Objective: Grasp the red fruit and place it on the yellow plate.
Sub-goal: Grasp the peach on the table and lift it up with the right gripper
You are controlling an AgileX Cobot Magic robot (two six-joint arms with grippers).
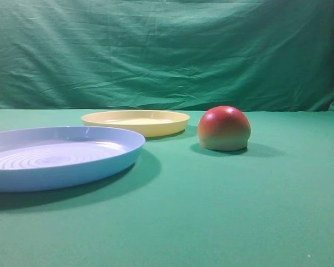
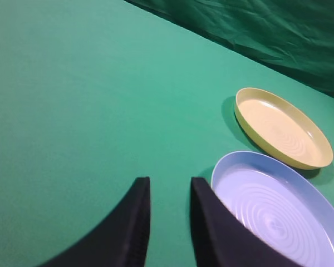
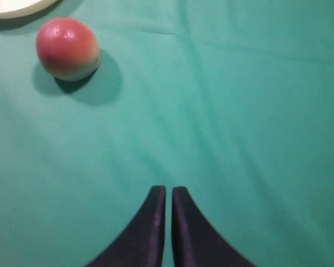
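Observation:
The red fruit, red on top and yellow-green at its base, sits on the green cloth just right of the pale yellow plate. The plate holds nothing. In the right wrist view the red fruit lies far up and to the left of my right gripper. That gripper is shut and holds nothing, and a sliver of the yellow plate shows at the top left corner. My left gripper stands open over bare cloth, beside the blue plate and well short of the yellow plate. Neither gripper shows in the exterior high view.
A larger light blue plate with concentric ridges lies at the front left, its rim close to the yellow plate. In the left wrist view the blue plate sits just right of the right-hand finger. A green backdrop cloth hangs behind the table.

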